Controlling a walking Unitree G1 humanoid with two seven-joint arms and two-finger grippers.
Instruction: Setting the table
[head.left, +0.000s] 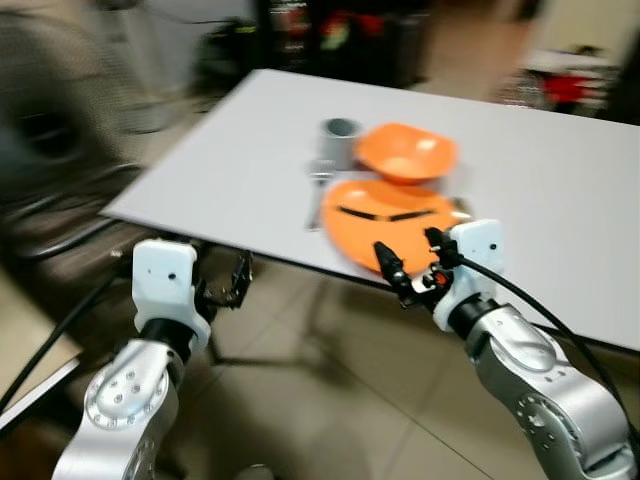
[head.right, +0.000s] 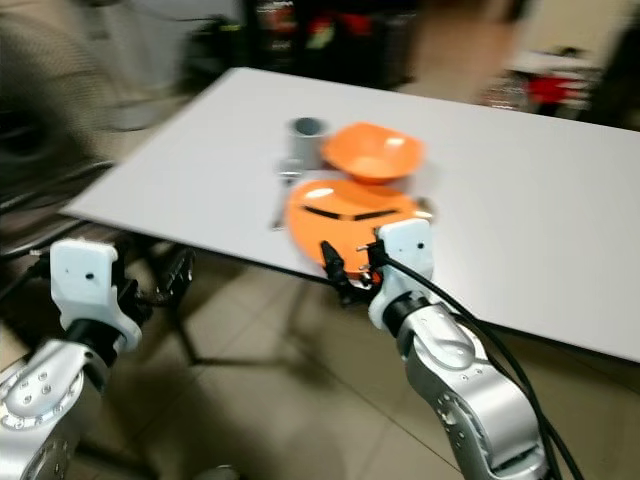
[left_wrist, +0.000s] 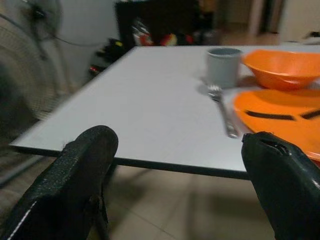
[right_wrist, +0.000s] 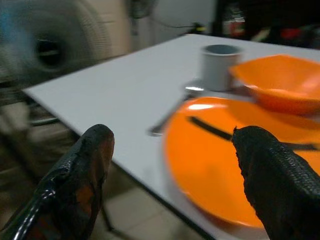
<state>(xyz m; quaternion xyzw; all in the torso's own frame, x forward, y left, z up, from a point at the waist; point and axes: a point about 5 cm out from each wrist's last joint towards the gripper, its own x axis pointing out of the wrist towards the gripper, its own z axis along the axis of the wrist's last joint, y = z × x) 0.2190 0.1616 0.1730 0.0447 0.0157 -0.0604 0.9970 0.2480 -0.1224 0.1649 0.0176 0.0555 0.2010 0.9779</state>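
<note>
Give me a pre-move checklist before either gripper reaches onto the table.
1. Right gripper open: ok, its fingers stand wide apart in the right wrist view.
2. Left gripper open: ok, its fingers are spread, in front of the table edge.
3. Both grippers empty: ok, nothing sits between the fingers.
4. Orange plate fully on the table: ok, though it lies close to the near edge, by the right gripper.
5. Place setting present: ok, the grey cup, orange bowl and fork are beside the plate.
6. What the dark strips on the plate are: cannot tell, blurred.
</note>
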